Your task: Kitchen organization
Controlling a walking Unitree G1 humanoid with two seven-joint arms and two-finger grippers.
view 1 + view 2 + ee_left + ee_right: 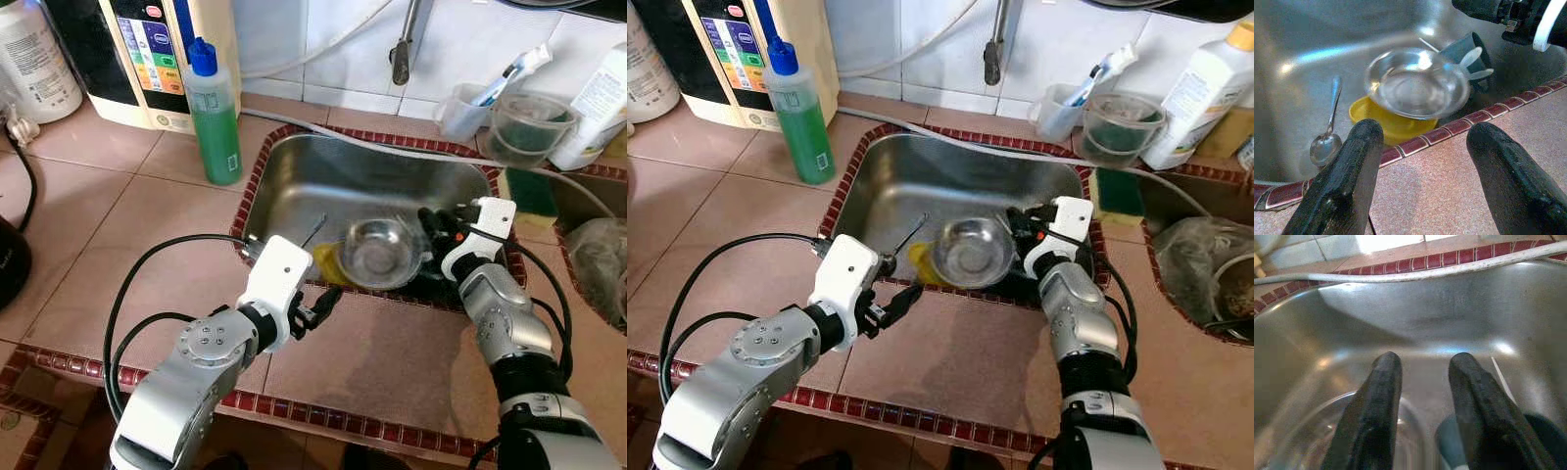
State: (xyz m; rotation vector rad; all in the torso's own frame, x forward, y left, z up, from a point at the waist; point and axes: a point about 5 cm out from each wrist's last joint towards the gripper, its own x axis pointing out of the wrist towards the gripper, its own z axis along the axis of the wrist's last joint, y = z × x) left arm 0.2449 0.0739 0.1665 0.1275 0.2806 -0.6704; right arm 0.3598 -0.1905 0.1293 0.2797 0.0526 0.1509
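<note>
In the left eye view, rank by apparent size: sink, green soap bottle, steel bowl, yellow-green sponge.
1. Sink
2. Green soap bottle
3. Steel bowl, close to the bottle, so that order is unsure
4. Sponge

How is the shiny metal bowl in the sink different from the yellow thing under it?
The steel bowl is silvery and reflective; the yellow dish is a matte bright yellow. The steel bowl rests on top, tilted, with its whole round rim showing, while the yellow dish lies underneath and is mostly hidden, so its shape cannot be told. Both sit in the sink near its front edge, with a spoon beside them.
</note>
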